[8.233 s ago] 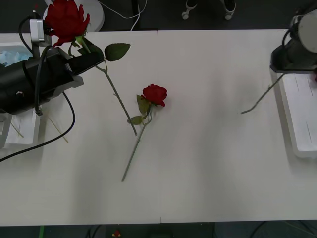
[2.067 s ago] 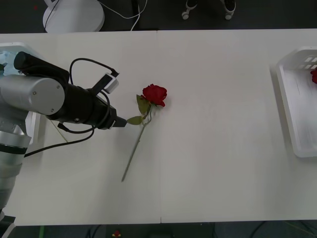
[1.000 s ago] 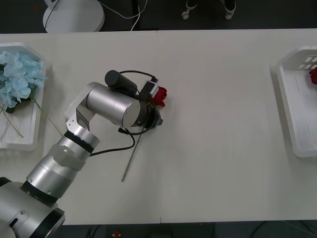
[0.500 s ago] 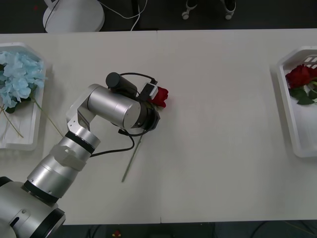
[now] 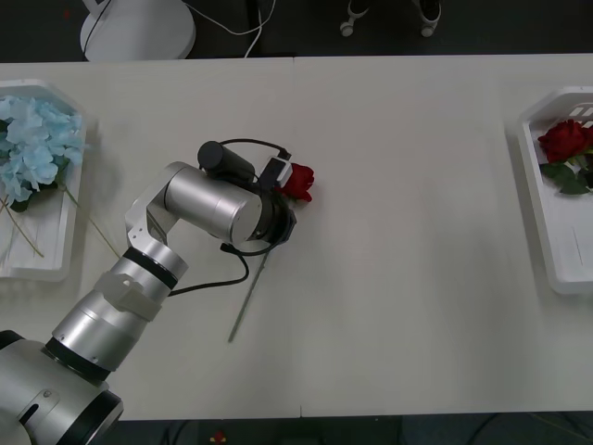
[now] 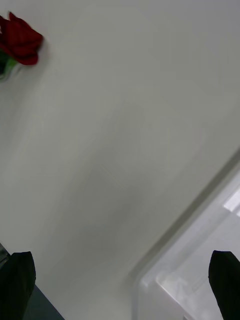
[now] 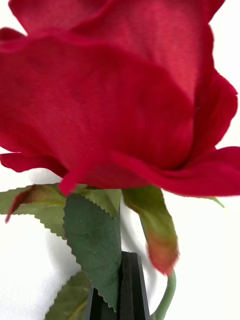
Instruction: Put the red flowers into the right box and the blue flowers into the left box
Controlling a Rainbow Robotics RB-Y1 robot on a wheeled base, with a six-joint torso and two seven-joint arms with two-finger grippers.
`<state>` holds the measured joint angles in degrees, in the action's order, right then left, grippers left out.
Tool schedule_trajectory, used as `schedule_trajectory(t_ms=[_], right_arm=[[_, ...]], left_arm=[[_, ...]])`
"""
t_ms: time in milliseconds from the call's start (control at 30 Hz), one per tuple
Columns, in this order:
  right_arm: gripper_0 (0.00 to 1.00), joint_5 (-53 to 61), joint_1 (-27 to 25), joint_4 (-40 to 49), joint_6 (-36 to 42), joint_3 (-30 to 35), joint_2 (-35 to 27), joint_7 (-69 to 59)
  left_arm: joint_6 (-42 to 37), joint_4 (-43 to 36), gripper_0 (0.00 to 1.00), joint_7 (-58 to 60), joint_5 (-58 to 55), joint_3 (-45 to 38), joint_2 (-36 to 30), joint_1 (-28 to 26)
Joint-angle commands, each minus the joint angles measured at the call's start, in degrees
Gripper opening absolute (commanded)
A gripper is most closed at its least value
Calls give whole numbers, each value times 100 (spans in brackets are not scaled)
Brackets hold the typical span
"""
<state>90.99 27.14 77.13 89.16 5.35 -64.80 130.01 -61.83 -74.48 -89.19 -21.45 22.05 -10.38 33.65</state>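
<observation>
The left gripper [image 7: 122,295] has just closed beside the last rose [image 5: 298,181] lying mid-bench, while the right gripper [image 6: 120,280], fingers apart, has left roses [image 5: 565,141] in the right box [image 5: 542,218].

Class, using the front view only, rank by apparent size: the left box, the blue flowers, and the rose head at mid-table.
1. left box, though cut off by the frame edge
2. blue flowers
3. rose head, beside the left hand

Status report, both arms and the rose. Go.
Left gripper shut beside rose mid-table. Right gripper open beside right box. Nothing in the way.
</observation>
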Motion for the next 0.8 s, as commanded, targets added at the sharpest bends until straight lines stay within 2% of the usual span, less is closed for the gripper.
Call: schedule_trajectory(t_ms=[33,267,300,333,400,433,600,800], right_arm=[[100,463,160,294,23,-157,231,112],[100,683,-33,1173,-311,-228,381,156],[100,700,-68,1296,-382,-219,407,165],[100,718,-121,1472,-478,-219,433,183],[100,727,-227,1718,-645,-219,468,218],[100,736,-288,1858,-777,-210,521,244],[100,1070,-543,2043,-1111,-166,644,306],[100,1131,-561,2017,-962,-166,688,376]], left_arm=[[197,-49,0,112,-9,115,141,238],[224,-93,0,174,-61,36,124,238],[224,-111,16,165,-61,18,115,229],[189,-155,47,165,-61,1,97,229],[57,-251,73,147,-79,-52,53,229],[-84,-348,81,130,-105,-96,27,229],[-928,-937,96,121,-202,-263,-61,229],[-1666,-1411,100,226,-334,-351,-70,238]])
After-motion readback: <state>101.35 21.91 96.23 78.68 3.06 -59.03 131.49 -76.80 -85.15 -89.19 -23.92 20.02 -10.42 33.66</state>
